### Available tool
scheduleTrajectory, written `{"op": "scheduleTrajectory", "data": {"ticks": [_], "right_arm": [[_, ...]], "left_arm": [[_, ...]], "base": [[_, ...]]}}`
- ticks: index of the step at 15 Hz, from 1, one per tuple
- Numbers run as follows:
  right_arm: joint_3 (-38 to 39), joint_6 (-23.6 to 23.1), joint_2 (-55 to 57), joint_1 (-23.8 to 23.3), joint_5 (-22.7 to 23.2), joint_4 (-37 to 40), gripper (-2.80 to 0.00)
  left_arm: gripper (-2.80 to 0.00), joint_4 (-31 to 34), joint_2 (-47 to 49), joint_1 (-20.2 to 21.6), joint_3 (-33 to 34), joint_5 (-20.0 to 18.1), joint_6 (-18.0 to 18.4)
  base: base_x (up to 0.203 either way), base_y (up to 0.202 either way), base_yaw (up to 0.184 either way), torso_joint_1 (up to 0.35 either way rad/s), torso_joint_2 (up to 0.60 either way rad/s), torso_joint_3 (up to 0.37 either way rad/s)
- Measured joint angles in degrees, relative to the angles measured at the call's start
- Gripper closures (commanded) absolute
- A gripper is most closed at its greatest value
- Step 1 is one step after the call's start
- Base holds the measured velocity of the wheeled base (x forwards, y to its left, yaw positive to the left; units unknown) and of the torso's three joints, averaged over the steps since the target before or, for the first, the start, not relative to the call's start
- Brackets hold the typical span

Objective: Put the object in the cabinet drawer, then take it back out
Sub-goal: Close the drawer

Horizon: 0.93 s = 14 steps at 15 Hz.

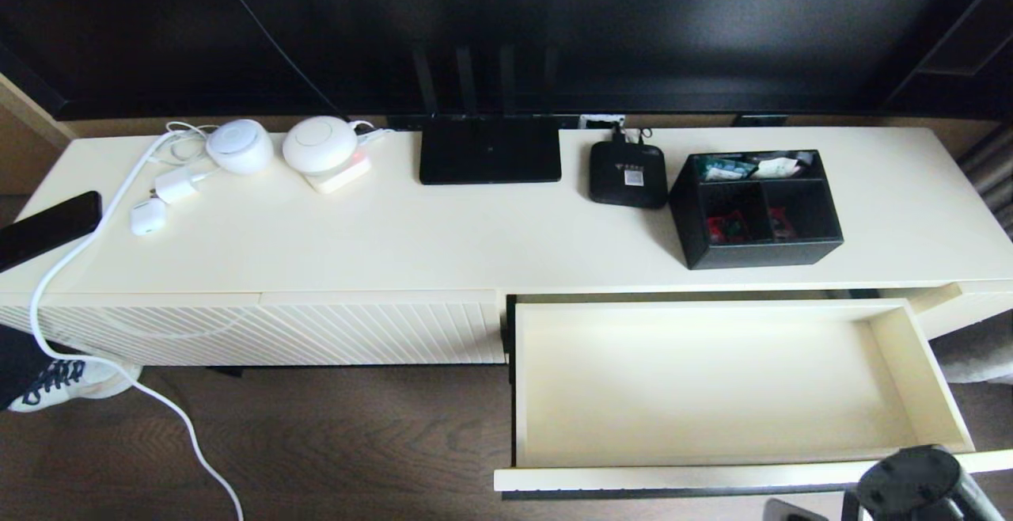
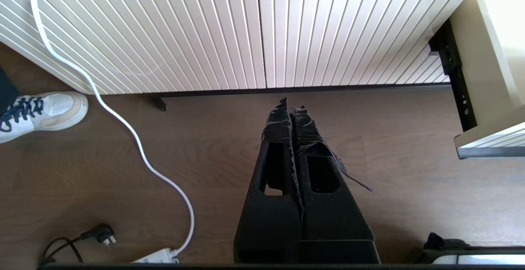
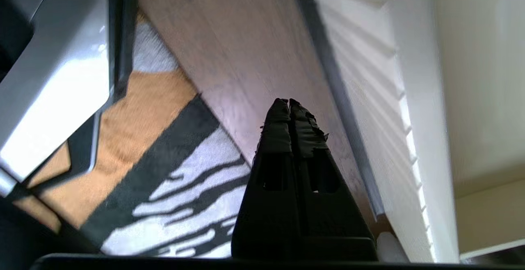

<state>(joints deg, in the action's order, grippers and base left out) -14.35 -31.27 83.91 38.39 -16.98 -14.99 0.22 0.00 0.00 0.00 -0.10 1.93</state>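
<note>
The black organizer box (image 1: 756, 208), with red and white packets in its three compartments, stands on the cream cabinet top (image 1: 443, 236) at the right. Below it the cabinet drawer (image 1: 554, 394) is pulled fully out, its plain cream interior bare. The drawer's ribbed front (image 3: 369, 97) and dark handle bar (image 3: 332, 81) show in the right wrist view. My right gripper (image 3: 288, 102) is shut on nothing, low in front of the drawer; part of that arm (image 1: 918, 485) shows in the head view. My left gripper (image 2: 291, 105) is shut and empty above the wood floor, before a shut ribbed front (image 2: 229, 32).
On the cabinet top lie the flat black TV stand base, a small black set-top box (image 1: 627, 174), two white round devices (image 1: 277, 147), chargers and a phone (image 1: 47, 228). A white cable (image 2: 135, 147) trails to the floor. A shoe (image 2: 41, 112) and a striped rug (image 3: 172, 188) lie nearby.
</note>
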Motion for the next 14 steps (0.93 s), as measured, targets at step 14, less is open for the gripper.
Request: {"op": "scheduleTrajectory", "data": {"ticks": [14], "right_arm": [[-7.82, -0.12, 15.32, -10.38, -0.37, -27.08, 0.0]], "left_arm": [[0.0, 0.02, 0.0, 0.0, 0.0, 0.0, -0.02]], "base": [[0.0, 0.0, 0.0, 0.0, 0.0, 0.0]]}}
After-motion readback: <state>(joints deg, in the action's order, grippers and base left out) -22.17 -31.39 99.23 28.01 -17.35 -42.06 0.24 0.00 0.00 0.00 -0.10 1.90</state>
